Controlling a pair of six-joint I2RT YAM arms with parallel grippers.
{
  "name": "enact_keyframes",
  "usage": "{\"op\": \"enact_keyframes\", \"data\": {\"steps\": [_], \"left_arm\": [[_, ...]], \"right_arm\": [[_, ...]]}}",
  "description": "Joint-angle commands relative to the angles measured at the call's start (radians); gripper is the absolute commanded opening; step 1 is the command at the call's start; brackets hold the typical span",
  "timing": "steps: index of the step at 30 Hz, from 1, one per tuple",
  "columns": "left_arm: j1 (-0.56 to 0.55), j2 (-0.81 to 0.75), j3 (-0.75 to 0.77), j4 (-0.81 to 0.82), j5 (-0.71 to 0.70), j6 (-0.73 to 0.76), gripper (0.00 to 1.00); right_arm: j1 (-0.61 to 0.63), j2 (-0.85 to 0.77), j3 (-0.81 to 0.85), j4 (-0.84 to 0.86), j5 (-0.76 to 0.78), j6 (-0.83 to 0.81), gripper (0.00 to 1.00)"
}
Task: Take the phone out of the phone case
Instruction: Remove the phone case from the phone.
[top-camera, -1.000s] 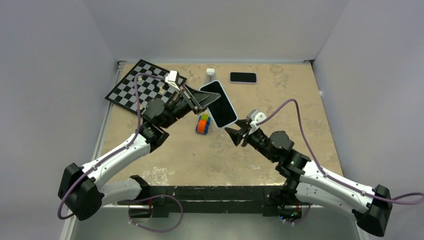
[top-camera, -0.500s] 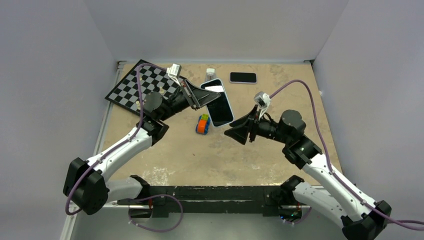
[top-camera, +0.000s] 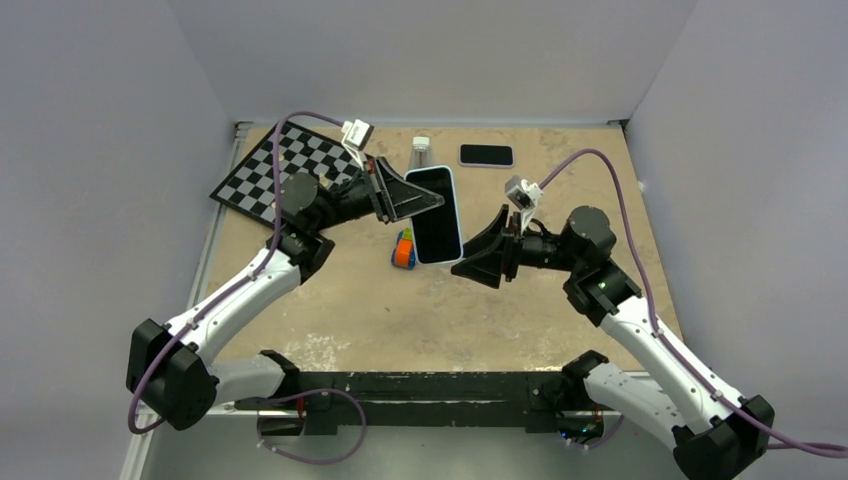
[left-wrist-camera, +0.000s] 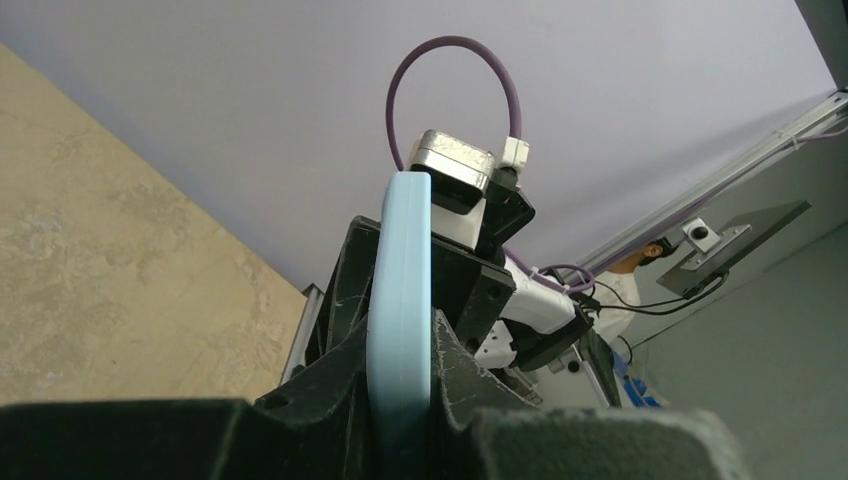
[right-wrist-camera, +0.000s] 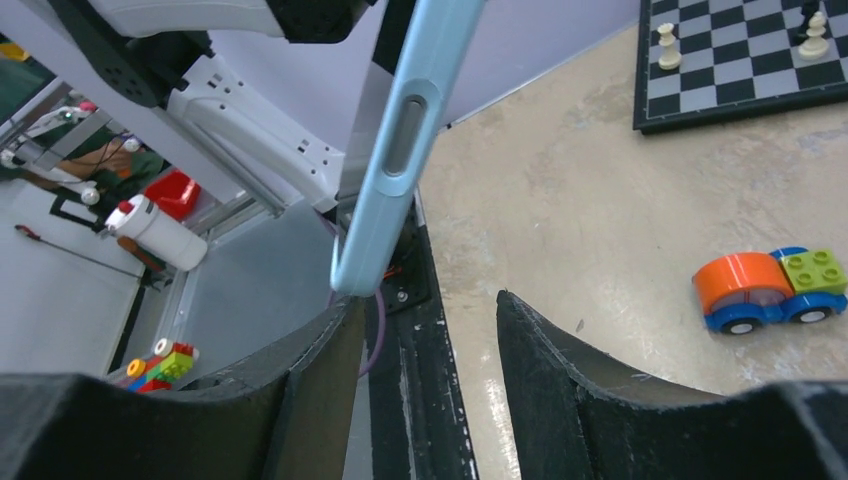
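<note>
My left gripper (top-camera: 415, 197) is shut on a phone in a light blue case (top-camera: 436, 214) and holds it in the air above the table, screen up in the top view. In the left wrist view the case's edge (left-wrist-camera: 400, 300) stands clamped between the two black fingers. My right gripper (top-camera: 478, 262) is open and empty, just right of the phone's lower end. In the right wrist view the case's edge (right-wrist-camera: 395, 150) hangs above the left finger (right-wrist-camera: 310, 370), with the jaws apart below it.
A toy car of coloured bricks (top-camera: 404, 248) sits on the table under the phone and shows in the right wrist view (right-wrist-camera: 765, 289). A chessboard (top-camera: 275, 170) with pieces lies at the back left. A second black phone (top-camera: 486, 155) and a small bottle (top-camera: 420, 150) lie at the back.
My left gripper has lifted the cased phone and turned it more upright. My right gripper has risen and turned beside the phone's lower end, staying open.
</note>
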Motion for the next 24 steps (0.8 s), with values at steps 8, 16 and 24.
{"op": "enact_keyframes", "data": {"steps": [8,16,24], "left_arm": [[0.017,-0.028,0.079,-0.015,0.076,0.059,0.0],[0.017,-0.029,0.085,-0.031,0.1,0.059,0.0],[0.018,-0.009,0.12,-0.027,0.175,-0.054,0.0]], "right_arm": [[-0.003,0.009,0.051,0.119,-0.099,0.017,0.55],[-0.001,0.046,0.058,0.156,-0.119,0.021,0.39],[0.01,0.034,0.009,0.145,-0.058,-0.159,0.0]]}}
